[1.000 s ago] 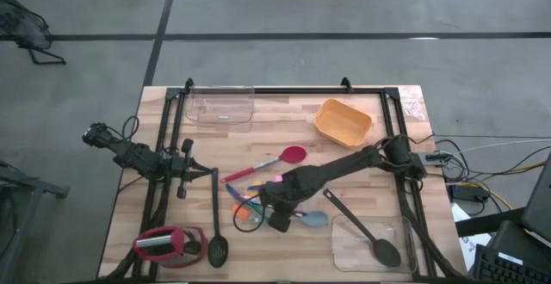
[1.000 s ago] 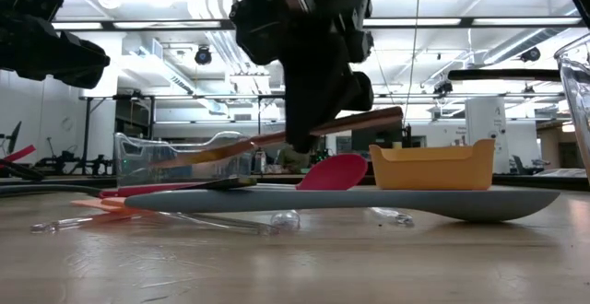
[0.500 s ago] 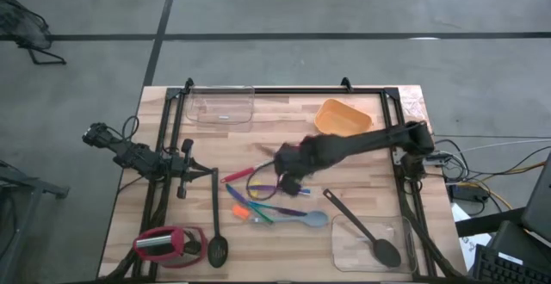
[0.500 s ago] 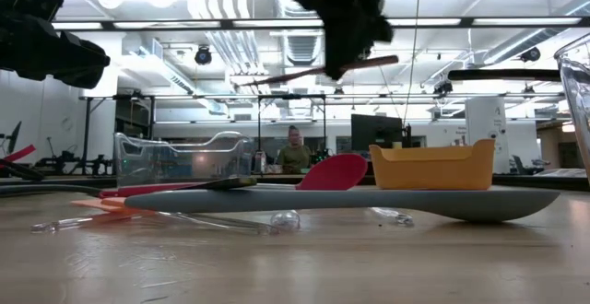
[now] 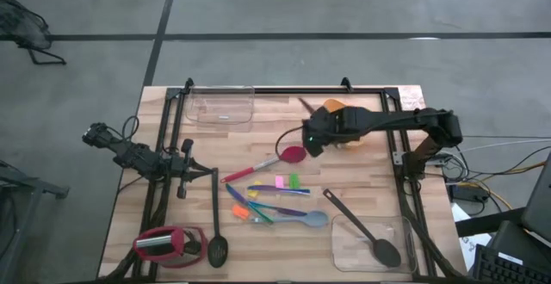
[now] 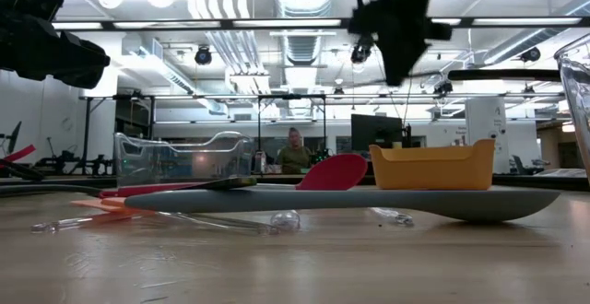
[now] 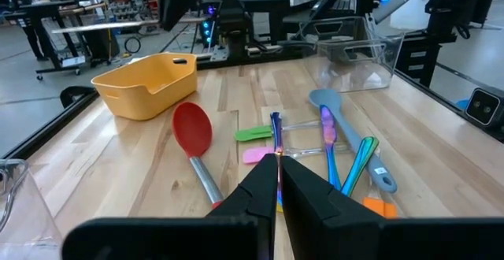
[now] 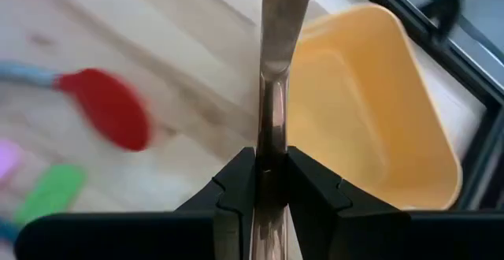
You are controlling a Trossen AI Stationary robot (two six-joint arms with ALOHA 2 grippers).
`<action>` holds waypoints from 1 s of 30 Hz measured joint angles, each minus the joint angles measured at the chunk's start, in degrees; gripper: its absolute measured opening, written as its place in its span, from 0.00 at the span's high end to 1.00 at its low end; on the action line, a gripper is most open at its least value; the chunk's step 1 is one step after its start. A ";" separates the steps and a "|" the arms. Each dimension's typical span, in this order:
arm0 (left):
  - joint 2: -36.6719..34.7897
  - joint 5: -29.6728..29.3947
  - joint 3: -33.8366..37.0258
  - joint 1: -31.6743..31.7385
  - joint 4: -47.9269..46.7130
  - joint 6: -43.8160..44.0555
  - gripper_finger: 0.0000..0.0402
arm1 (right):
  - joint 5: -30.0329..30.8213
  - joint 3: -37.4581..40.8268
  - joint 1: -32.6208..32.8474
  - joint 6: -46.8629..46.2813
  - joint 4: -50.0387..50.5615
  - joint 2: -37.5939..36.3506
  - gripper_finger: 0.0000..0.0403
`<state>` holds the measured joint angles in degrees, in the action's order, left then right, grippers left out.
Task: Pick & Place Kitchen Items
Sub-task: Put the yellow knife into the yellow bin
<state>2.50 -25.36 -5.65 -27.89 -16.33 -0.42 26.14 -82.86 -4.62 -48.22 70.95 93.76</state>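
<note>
**Beside the orange tub, a metal handle rides in the right jaws**

Over the near edge of the orange tub (image 5: 344,120), the right gripper (image 8: 270,183) has its jaws clamped on a thin metallic handle (image 8: 277,47), most likely a utensil, its flat, blade-like end showing beyond the jaws. The handle's long axis points from the jaws out along the tub's wall, so the coming release, as I judge it, turns on carrying it a little further across the rim, toward the tub's hollow. The arm hangs well above the counter (image 5: 258,142), higher than the tub's rim in the low view.

The red-headed spatula (image 5: 293,154) lies just off the tub, on the side toward the counter's middle, and is nearer the right arm than the left. Beyond it from the tub lie the pink and green pieces (image 5: 286,182), the coloured sticks (image 7: 327,134) and the grey-blue spoon (image 5: 312,219). One long black spoon (image 5: 362,231) reaches into a clear tub (image 5: 370,245) well apart from the orange one.

The left gripper (image 7: 277,183) waits far from the orange tub, well above the counter, jaws together and empty.

The surface is pale wooden planking inside a black frame; behind it is a bright workshop with a person seated in the distance.
</note>
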 joint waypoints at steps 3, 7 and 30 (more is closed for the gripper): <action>0.01 0.00 0.00 -0.01 0.00 0.01 0.94 | 0.24 4.34 -3.64 0.15 -0.88 -1.88 0.86; 0.00 0.00 0.00 -0.01 0.01 -0.01 0.94 | 0.49 9.27 -8.01 0.63 -3.16 -3.60 0.87; 0.00 0.00 0.00 -0.01 -0.01 -0.01 0.94 | -1.30 22.53 -18.66 5.39 -16.88 -2.62 0.82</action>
<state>2.50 -25.36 -5.65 -27.90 -16.33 -0.42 24.84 -60.33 -23.28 -42.83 54.07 91.13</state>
